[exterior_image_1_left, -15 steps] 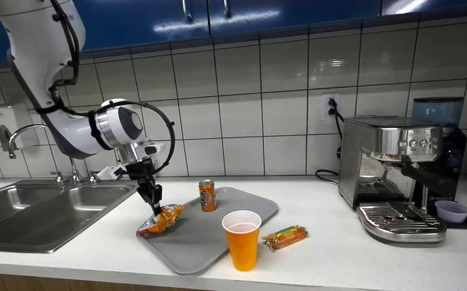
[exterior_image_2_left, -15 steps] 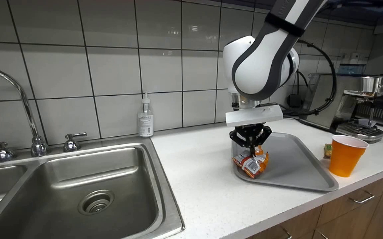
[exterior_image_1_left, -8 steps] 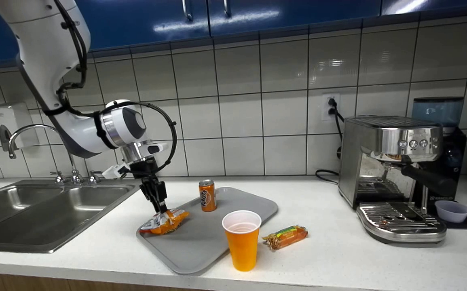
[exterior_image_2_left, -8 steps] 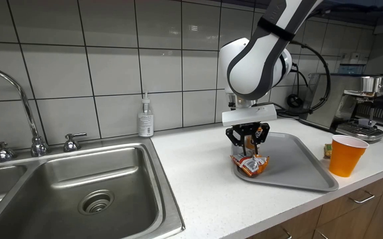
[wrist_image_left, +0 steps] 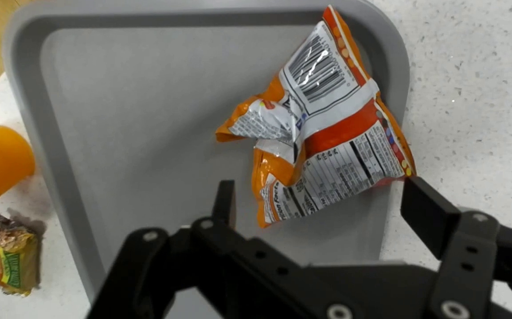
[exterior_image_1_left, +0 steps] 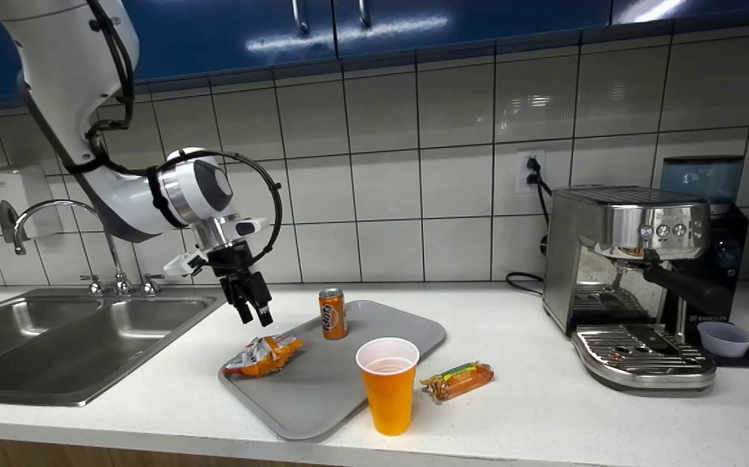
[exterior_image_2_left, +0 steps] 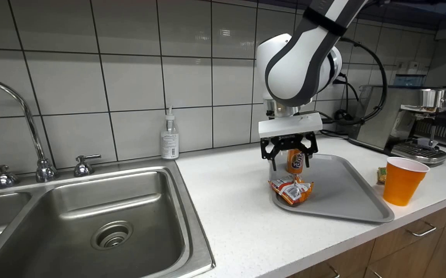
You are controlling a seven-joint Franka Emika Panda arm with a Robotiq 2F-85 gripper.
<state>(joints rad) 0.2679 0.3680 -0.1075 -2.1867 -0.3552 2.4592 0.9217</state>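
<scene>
Kitchen surface (exterior_image_1_left: 543, 428), white with fine specks, set against a tiled wall (exterior_image_1_left: 384, 117). Fingers (wrist_image_left: 431, 217): spread wide, hanging above an orange snack packet (wrist_image_left: 335, 128) and clear of it. Small white lettering on their black mount (exterior_image_2_left: 286, 143) reads ROBOTIQ. Packet lies at the corner of the grey tray (exterior_image_1_left: 325, 379) nearest the sink (exterior_image_2_left: 198, 247), one edge reaching across the rim. Print in wrist view: a barcode (wrist_image_left: 318, 68), then a nutrition panel (wrist_image_left: 344, 170) with "Calories" partly readable; brand cannot be made out. Orange can (exterior_image_2_left: 295, 161), marked Fanta, stands upright on the tray near the packet. Orange cup (exterior_image_1_left: 387, 399), white inside, upright on the surface just beside the tray. Wrapped bar (exterior_image_1_left: 458, 381) lies near the cup; label green and yellow, wording too small to read with certainty. Pump bottle (exterior_image_2_left: 170, 141) at the sink's back corner, fine print illegible. Espresso machine (exterior_image_1_left: 620, 279) well apart from the tray, dark grinder (exterior_image_1_left: 727, 253) behind it; lettering on the grinder too blurred to read.
</scene>
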